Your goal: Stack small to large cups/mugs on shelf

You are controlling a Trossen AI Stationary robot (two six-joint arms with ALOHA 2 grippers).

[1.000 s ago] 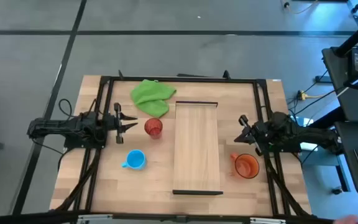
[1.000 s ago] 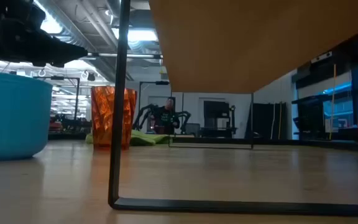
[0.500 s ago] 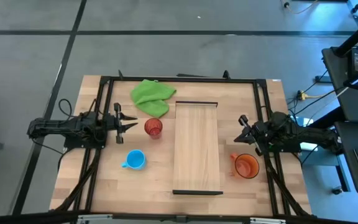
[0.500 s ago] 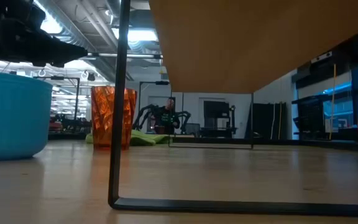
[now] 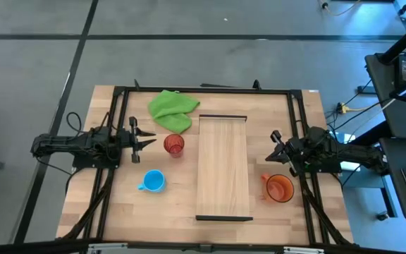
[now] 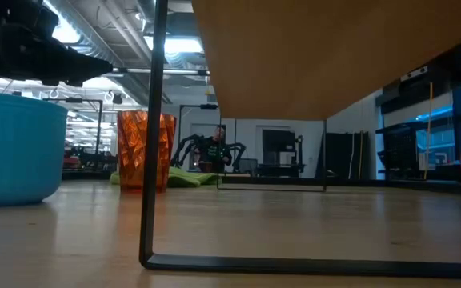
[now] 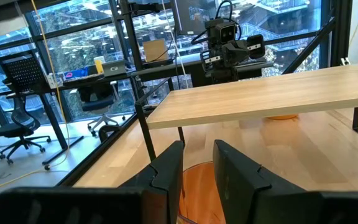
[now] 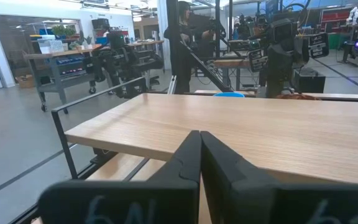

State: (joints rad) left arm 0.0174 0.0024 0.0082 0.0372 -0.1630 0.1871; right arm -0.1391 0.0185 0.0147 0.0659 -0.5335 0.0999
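The translucent red ribbed cup (image 5: 174, 144) stands upright on the table, left of the shelf (image 5: 223, 167), a long pale wood board on dark end bars. The light-blue mug (image 5: 152, 181) stands nearer the front edge. The orange mug (image 5: 280, 188) stands right of the shelf. My left gripper (image 5: 143, 136) is open, just left of the red cup, which shows low between its fingers in the left wrist view (image 7: 197, 186); it touches nothing. My right gripper (image 5: 273, 148) is shut and empty at the table's right, beyond the orange mug, level with the shelf top (image 8: 260, 130).
A green cloth (image 5: 171, 109) lies crumpled at the back left, beside the shelf's far end. A black frame (image 5: 210, 89) runs around the tabletop. In the low view the shelf's dark end bar (image 6: 154, 160) stands close, with the blue mug (image 6: 14, 148) and red cup (image 6: 145, 150) behind.
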